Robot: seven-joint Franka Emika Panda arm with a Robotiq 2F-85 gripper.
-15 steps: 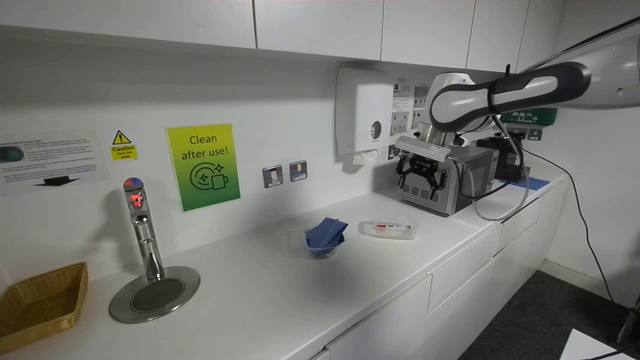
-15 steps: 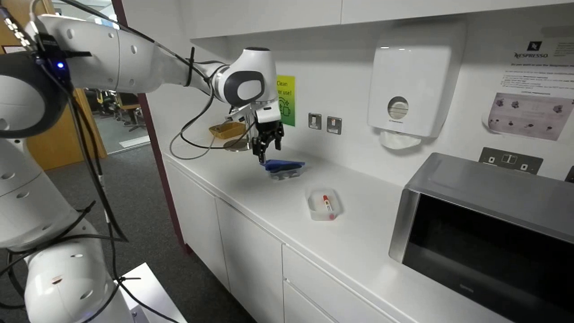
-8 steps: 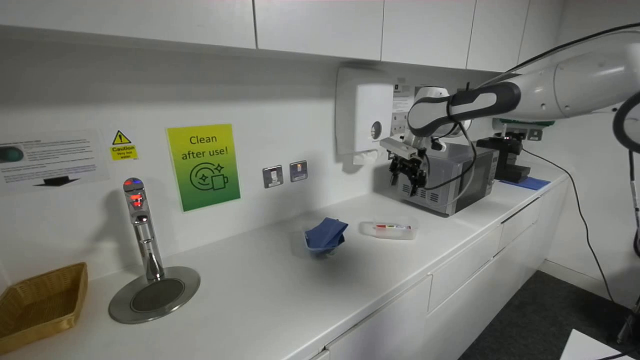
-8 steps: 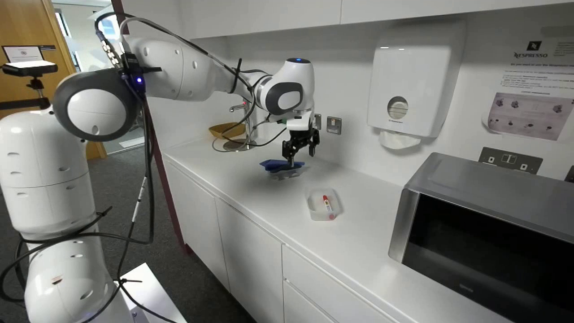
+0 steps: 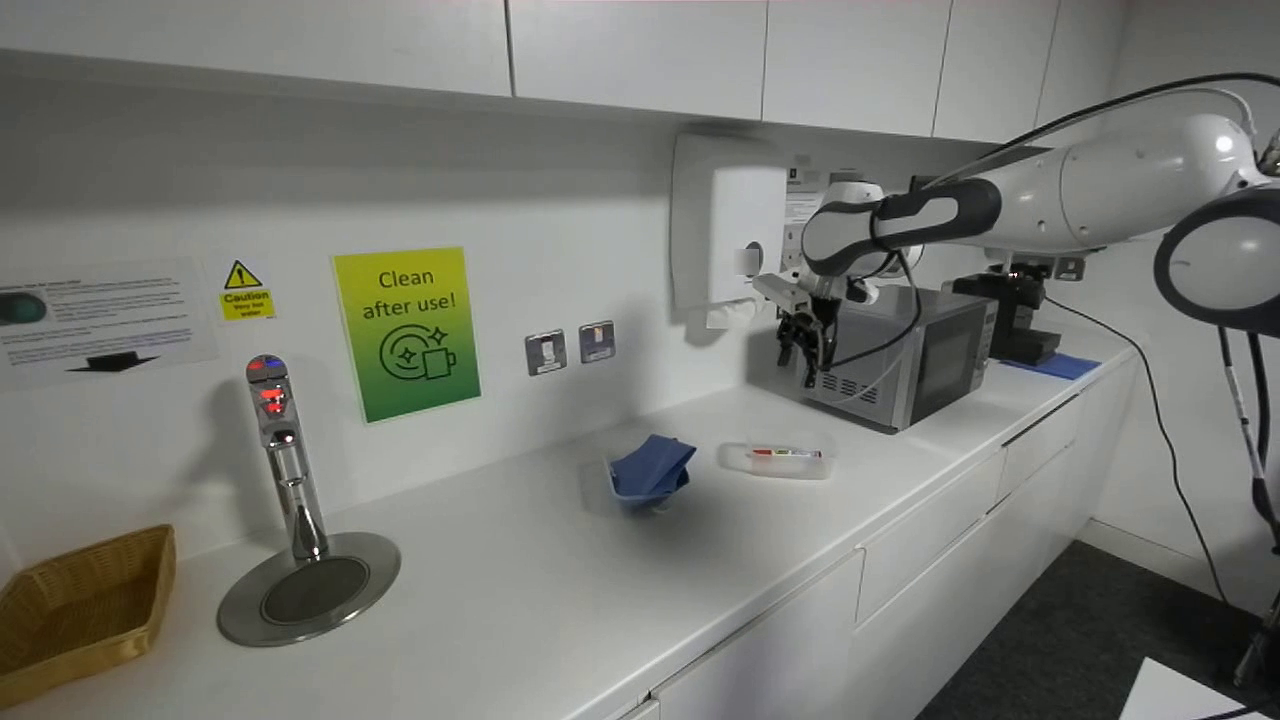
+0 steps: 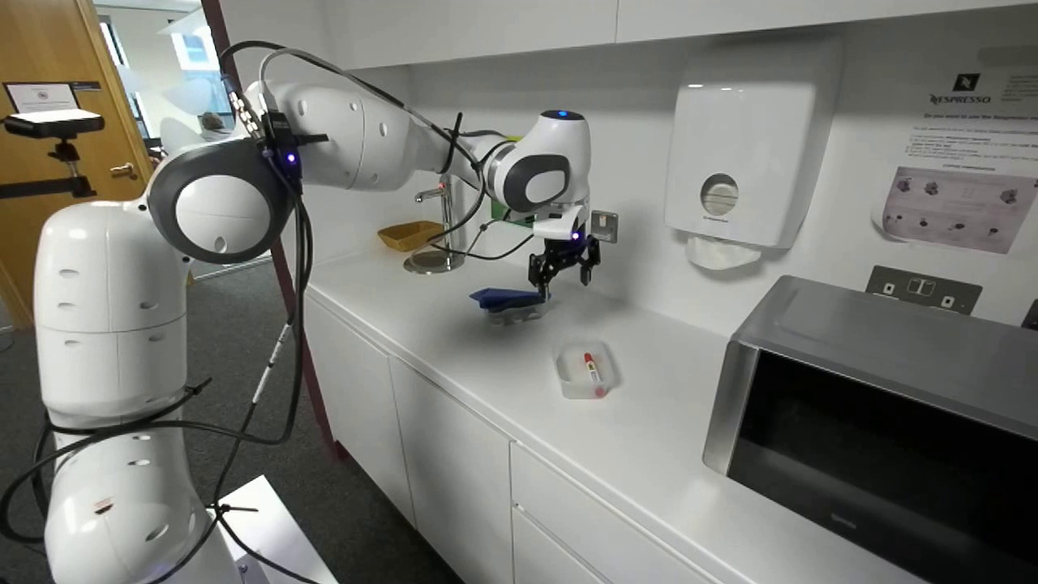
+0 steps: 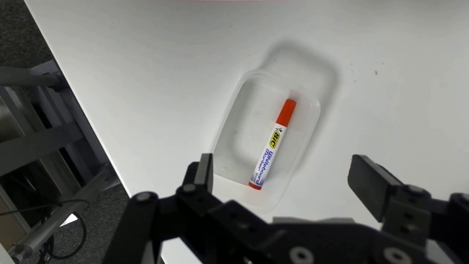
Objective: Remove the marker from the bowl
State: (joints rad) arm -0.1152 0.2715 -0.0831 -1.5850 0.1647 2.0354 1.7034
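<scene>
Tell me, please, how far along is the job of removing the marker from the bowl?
Done: only preparation, it seems; the gripper hangs open above the counter.
In hand: probably lining up; the clear bowl is in the wrist view and nothing is gripped.
Left: grasp and lift-out, since the marker lies inside the bowl.

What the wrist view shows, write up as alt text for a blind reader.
A red-and-white whiteboard marker lies inside a translucent bowl on a white countertop. The open black gripper juts in from the bottom edge, holding nothing.
</scene>
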